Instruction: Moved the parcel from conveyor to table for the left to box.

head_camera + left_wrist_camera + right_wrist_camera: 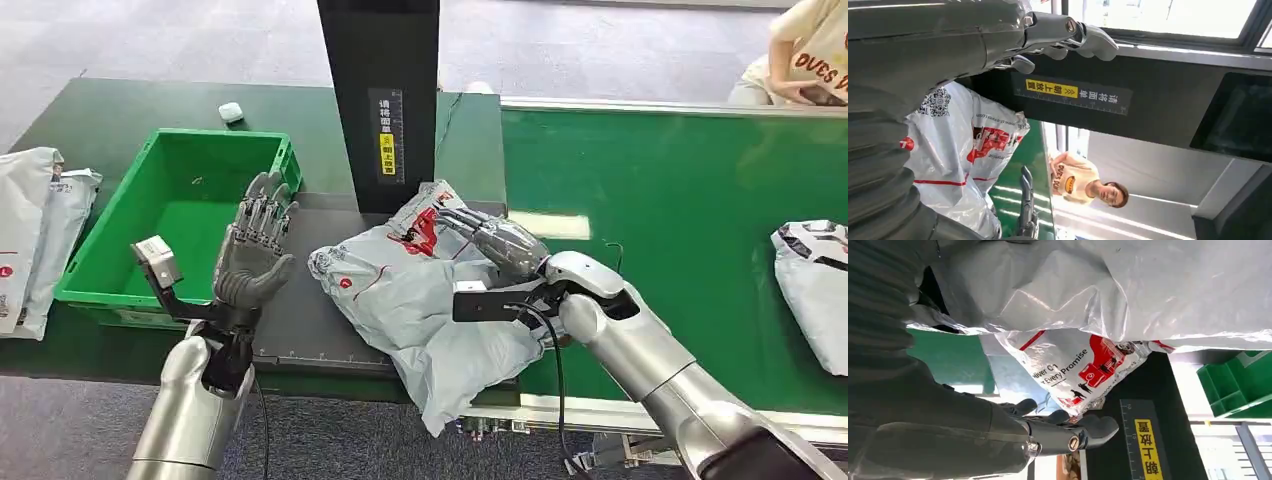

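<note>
Stretching across the right side of the room, the green conveyor [680,190] is carrying one more grey bag [815,290] near its far right edge, while a person in a pale shirt [800,50] is sitting beyond it; the dark table [320,330] is lying to the left with a black post [380,90] rising at its back and a green box [180,210] sitting at its left end, nothing visible inside. Sprawling over the seam between belt and table is the parcel [410,300], a soft grey mailer with red print, one corner drooping off the near edge. It is looking light, limp and slick to me, likely to sag and slip, so I would take it by the bulky middle rather than a loose corner. The right hand [490,240] is lying on top of the parcel with its fingers reaching over it; whether they are clamping the film I cannot tell. The left hand [255,250] is hovering beside the box, fingers spread, holding nothing
</note>
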Robot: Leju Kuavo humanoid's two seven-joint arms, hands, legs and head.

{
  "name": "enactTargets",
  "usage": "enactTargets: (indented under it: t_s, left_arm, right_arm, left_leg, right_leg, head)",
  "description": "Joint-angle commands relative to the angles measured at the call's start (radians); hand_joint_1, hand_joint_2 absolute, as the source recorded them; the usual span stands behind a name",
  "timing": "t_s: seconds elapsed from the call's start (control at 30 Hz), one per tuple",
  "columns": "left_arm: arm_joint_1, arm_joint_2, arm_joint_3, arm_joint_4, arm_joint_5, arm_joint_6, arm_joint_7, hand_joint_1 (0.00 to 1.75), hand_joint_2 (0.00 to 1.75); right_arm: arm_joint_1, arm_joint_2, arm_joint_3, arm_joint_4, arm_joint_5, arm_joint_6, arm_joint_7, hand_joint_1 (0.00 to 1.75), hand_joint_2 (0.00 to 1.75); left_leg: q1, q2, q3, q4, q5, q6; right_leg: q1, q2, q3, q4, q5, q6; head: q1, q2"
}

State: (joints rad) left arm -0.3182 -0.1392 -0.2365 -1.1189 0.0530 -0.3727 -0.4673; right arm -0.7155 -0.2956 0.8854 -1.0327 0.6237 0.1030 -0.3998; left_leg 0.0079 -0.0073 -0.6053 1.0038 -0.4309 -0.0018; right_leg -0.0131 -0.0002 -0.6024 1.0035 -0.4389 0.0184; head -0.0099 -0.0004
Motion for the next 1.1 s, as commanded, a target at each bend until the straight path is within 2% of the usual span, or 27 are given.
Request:
enactTargets:
  t_s: [0.03, 0.2, 0.47, 1.1]
  left_arm:
    - [-0.022, 0.017, -0.019, 0.017, -0.001, 0.0, 0.001, 0.0, 1.75]
    - [-0.022, 0.017, -0.019, 0.017, -0.001, 0.0, 0.001, 0.0, 1.75]
    - [-0.022, 0.017, -0.019, 0.017, -0.001, 0.0, 0.001, 0.0, 1.75]
    - [-0.022, 0.017, -0.019, 0.017, -0.001, 0.0, 0.001, 0.0, 1.75]
  right_arm:
    - [-0.022, -0.011, 0.023, 0.003, 0.002, 0.001, -0.001, 0.0, 1.75]
    - [-0.022, -0.011, 0.023, 0.003, 0.002, 0.001, -0.001, 0.0, 1.75]
    - [-0.022, -0.011, 0.023, 0.003, 0.002, 0.001, -0.001, 0.0, 1.75]
    - [-0.022, -0.011, 0.023, 0.003, 0.002, 0.001, -0.001, 0.0, 1.75]
  left_leg:
    - [0.0, 0.0, 0.001, 0.0, 0.0, 0.0]
    - [0.0, 0.001, 0.005, -0.002, -0.001, 0.0]
    - [0.0, 0.0, 0.002, -0.001, 0.0, 0.0]
    - [0.0, 0.001, 0.004, -0.001, -0.001, 0.0]
  right_leg:
    - [0.0, 0.0, 0.001, 0.0, 0.0, 0.0]
    - [0.0, 0.0, 0.005, -0.002, -0.001, -0.001]
    - [0.0, 0.0, 0.002, 0.0, -0.001, -0.001]
    - [0.0, 0.0, 0.004, -0.001, -0.001, -0.001]
  head:
    - [0.0, 0.0]
    - [0.0, 0.0]
    - [0.0, 0.0]
    - [0.0, 0.0]
